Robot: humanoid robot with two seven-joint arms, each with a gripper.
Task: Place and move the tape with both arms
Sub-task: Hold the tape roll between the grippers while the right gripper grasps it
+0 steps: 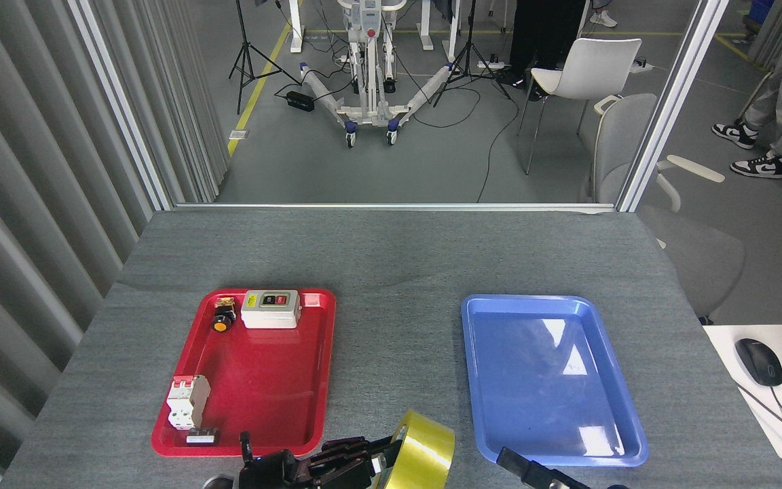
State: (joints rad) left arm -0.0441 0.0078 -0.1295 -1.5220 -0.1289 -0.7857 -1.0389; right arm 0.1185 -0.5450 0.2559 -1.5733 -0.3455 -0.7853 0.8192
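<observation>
The left gripper (370, 462) had its black fingers (347, 451) clamped on the tape (418, 451), which stood on edge at the bottom of the head view, over the grey table (391, 258) in the strip between the two trays. The roll's lower part ran off the frame's bottom edge, so whether it touched the table could not be told. Most of the left arm was cut off as well. Of the right gripper (523, 468) only a dark, narrow tip showed, poking in just below the near rim of the blue tray (625, 414); whether its jaws were apart or together could not be made out. The blue tray held nothing. The red tray (320, 367) carried a white switch box (271, 309), a small yellow push button (222, 319), a white circuit breaker (187, 402) and a small dark part (202, 436) too small to identify.
</observation>
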